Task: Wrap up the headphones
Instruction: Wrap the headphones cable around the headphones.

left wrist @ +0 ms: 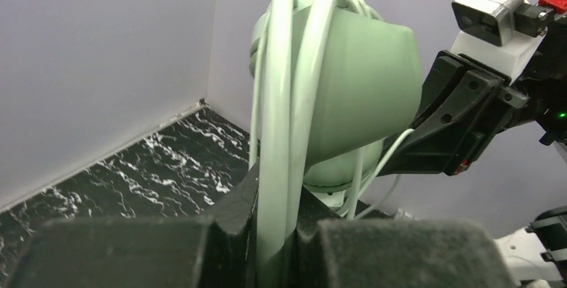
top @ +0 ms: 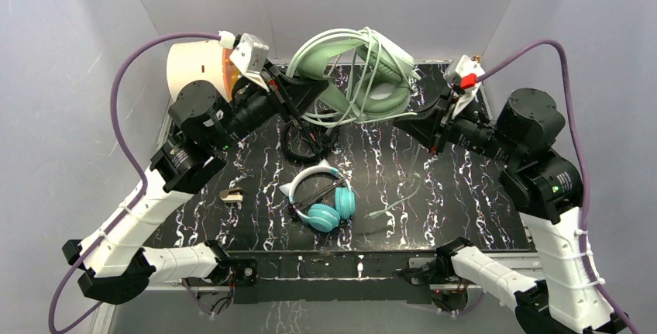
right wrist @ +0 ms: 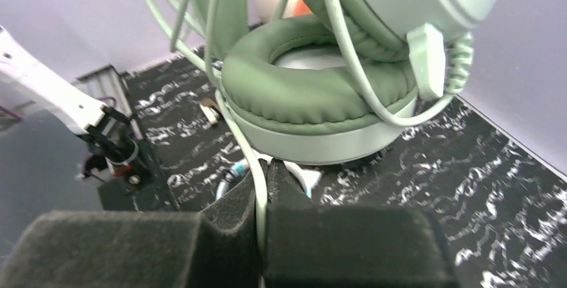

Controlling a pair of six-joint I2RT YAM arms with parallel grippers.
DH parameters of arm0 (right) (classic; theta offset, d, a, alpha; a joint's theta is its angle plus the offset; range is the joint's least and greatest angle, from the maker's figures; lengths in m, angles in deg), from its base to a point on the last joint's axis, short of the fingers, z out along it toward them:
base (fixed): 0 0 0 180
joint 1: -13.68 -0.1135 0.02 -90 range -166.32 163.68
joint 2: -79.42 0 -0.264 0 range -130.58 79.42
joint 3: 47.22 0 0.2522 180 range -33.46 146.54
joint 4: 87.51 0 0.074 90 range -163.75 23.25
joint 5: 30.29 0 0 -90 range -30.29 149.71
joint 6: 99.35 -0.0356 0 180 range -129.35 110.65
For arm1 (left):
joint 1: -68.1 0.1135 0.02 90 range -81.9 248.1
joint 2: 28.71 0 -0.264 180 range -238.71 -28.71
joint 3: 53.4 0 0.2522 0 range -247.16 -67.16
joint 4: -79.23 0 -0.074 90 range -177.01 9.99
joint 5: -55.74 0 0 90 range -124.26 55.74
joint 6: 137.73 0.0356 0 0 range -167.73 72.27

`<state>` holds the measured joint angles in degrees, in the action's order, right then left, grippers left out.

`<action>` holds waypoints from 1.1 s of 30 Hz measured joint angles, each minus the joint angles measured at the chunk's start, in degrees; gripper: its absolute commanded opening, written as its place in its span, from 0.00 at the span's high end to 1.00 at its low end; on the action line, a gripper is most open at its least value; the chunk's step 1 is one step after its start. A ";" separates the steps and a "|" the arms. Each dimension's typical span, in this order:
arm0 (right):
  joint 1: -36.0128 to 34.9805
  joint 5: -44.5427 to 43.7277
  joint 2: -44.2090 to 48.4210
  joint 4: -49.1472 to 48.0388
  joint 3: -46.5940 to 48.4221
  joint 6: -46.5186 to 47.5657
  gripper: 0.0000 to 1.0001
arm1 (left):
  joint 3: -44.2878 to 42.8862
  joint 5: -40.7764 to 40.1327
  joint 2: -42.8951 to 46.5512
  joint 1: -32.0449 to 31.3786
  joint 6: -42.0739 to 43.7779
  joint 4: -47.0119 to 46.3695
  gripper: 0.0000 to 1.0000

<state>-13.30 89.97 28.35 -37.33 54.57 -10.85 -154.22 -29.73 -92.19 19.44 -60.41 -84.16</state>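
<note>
Nearest the arm bases, on the dark marbled bench [top: 465, 210], lies the teal headset [top: 333, 208]. Its white cat-ear band points toward the back and a black cord crosses it. It sits approx. mid-bench, flat, nothing gripping it. Just R of it is a thin pale-green piece [top: 395, 204], lying at a slant and apart from the teal cups. To the L, well apart, is a small brown item [top: 232, 194], too small to ID.

Further back is the black headset [top: 294, 144], on the bench under the L forearm and partly hidden by it. It's also untouched.

Above and behind that, both arms reach in and meet at the sage-green headset [top: 372, 90], held up off the bench btwn them, toward the rear centre. The light cable [right wrist: 244, 144] is looped several times over band and cups, w/ loose strands hanging below.

L hand [left wrist: 275, 208]: fingers pressed together on two pale strands that run up over the ear cup [left wrist: 361, 101]. Band or cord, can't tell from the wrist view. From above, the L hand [top: 298, 98] sits at the band's L end.

R hand [right wrist: 264, 188]: fingers closed tight on one thin run of the light cable, directly below the padded cup [right wrist: 314, 94], which faces up. From above, the R hand [top: 418, 117] is at the headset's R side.

Back L corner, behind the L wrist: a cream round object [top: 190, 63] w/ an orange edge. Grey walls close the rear.
</note>
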 measured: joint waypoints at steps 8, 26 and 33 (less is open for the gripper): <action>-0.02 0.33 -1.75 -0.85 -5.57 -1.36 0.98 | 0.85 -4.15 -1.40 0.17 -9.66 6.01 1.00; 0.31 13.22 2.23 -44.72 -42.05 -29.94 0.95 | 9.29 -20.37 2.29 0.26 -21.11 -10.67 1.00; 0.11 17.64 -3.61 -63.28 -46.88 -34.69 0.88 | 9.14 -12.59 1.53 0.72 -29.20 -21.38 1.00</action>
<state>-13.20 107.61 24.74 -100.60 7.68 -45.54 -145.09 -42.32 -90.66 20.16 -89.62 -105.53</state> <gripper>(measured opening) 0.095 0.064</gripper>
